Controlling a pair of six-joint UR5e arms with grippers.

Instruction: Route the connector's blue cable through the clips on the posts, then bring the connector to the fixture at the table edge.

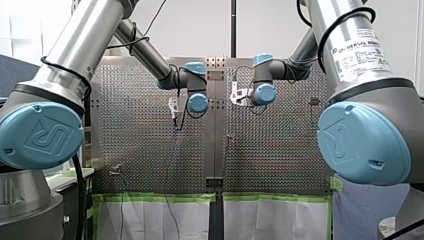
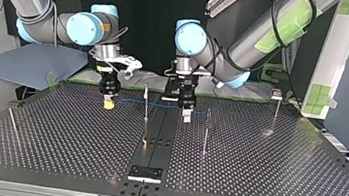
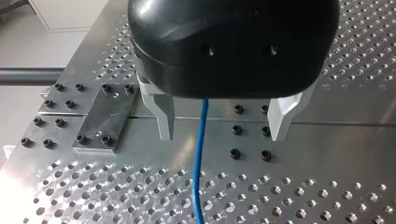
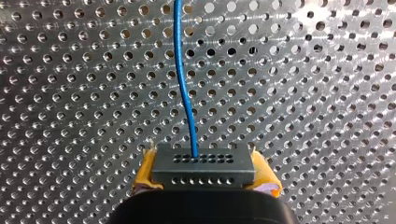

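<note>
The right claw [image 2: 108, 103] is clamped on the connector [image 4: 203, 167] over the counter [image 2: 57, 134], its blue cable [image 4: 184, 93] runs to the left claw [image 3: 223, 122], whose fingers [image 3: 163, 116] stand apart around it — I can't tell if any clip [image 2: 277, 94] holds it, and the fixture [image 2: 144, 173] is not reached yet.

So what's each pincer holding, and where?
Right pincer clamps the connector by its side faces. Left pincer open, blue cable passing loose between its fingers.
</note>
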